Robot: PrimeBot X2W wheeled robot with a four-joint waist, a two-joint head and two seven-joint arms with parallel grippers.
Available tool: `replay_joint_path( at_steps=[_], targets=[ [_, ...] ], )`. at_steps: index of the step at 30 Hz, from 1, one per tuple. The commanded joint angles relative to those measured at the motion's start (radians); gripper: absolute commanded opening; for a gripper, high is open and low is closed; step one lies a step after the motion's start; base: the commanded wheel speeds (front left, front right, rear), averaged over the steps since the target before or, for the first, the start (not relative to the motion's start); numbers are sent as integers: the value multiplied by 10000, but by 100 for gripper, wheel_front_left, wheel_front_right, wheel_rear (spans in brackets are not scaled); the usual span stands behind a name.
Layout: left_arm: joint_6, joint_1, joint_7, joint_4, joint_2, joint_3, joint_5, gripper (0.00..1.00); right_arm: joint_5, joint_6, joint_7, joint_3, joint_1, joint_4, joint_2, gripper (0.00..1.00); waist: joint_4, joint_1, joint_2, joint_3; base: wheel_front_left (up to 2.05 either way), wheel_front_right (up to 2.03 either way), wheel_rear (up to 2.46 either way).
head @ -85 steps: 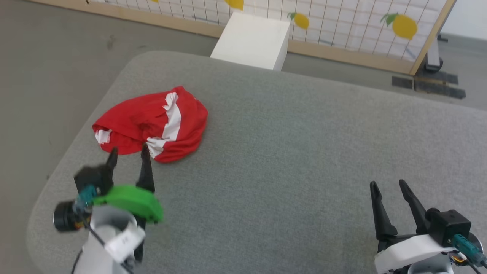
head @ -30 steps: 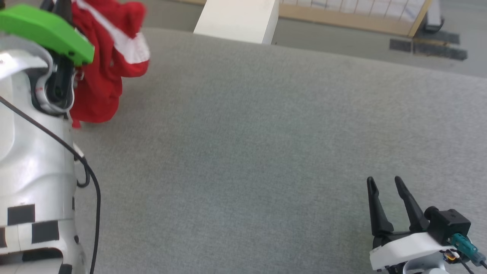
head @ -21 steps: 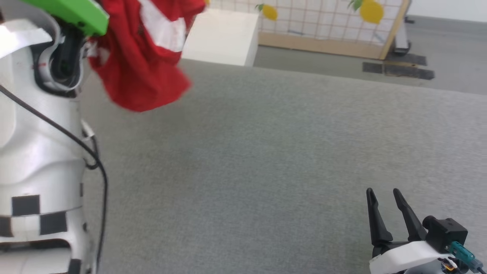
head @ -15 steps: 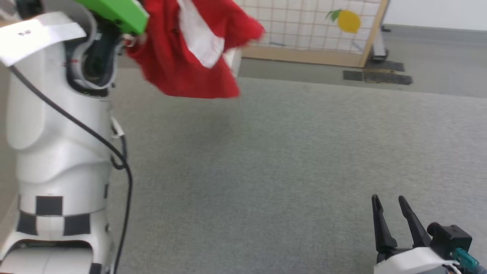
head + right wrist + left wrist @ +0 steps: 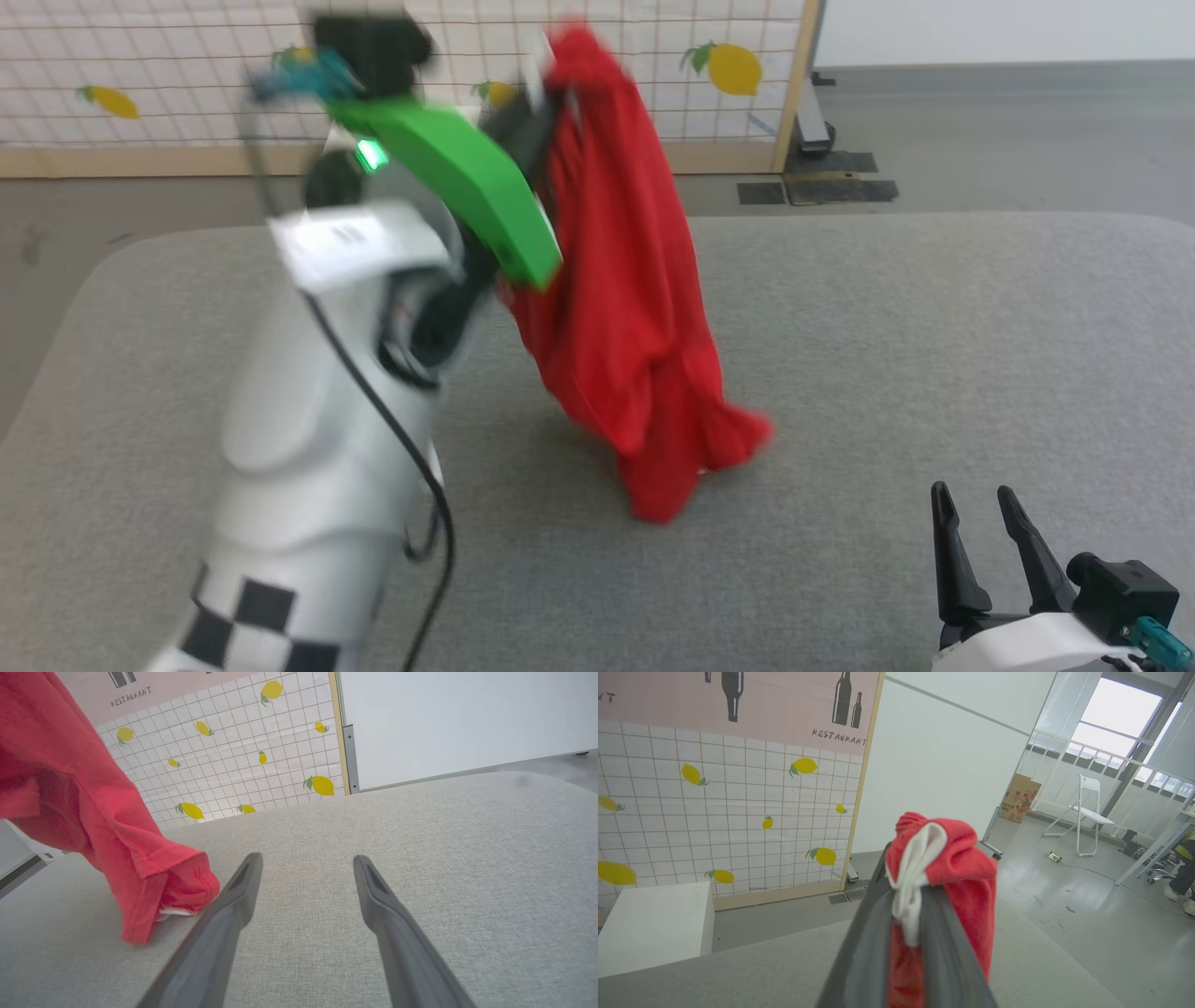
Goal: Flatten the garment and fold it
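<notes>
The red garment (image 5: pixel 621 308) hangs as a long bunch from my left gripper (image 5: pixel 551 84), which is raised high over the middle of the grey table (image 5: pixel 887 355) and shut on the cloth's top. In the left wrist view, red and white fabric (image 5: pixel 938 858) is pinched between the closed fingers. The garment's lower end (image 5: pixel 154 891) touches the table surface. My right gripper (image 5: pixel 978 499) stands open and empty at the lower right, to the right of the hanging cloth. In the right wrist view its fingers (image 5: pixel 238 896) are spread apart over bare table.
A tiled screen with lemon prints (image 5: pixel 168 84) stands behind the table. A white box (image 5: pixel 654 924) sits on the floor beside it. A white folding chair (image 5: pixel 1085 812) and a cardboard box (image 5: pixel 1020 798) stand far off.
My left gripper took hold of the garment, lifted it off the table's left side and swung it toward the middle, where it now hangs down. The head camera has shifted. The right gripper stayed open.
</notes>
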Motion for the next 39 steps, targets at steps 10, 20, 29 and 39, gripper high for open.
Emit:
replay_joint_path(
  at_steps=[10, 20, 29, 39],
  targets=[
    [107, 2364, -11, 2678, -252, -2192, 353, 0, -67, -15, -60, 86, -171, -16, 3, 100, -789, 1, -1, 437, 0, 0, 0],
    [743, 2914, 1454, 4906, -285, -3088, 111, 100, -5, -15, -60, -2, -47, -34, 3, 100, -833, 1, -1, 463, 0, 0, 0],
    [1230, 2575, 1122, 3607, -255, -1962, -1467, 100, 88, -15, -60, -2, 107, 73, 3, 100, -336, 1, -1, -44, 0, 0, 0],
    [1595, 3628, -694, 681, 638, 319, -2464, 100, 142, -15, -60, -53, 159, -122, 3, 100, 147, 1, -1, -421, 0, 0, 0]
  ],
)
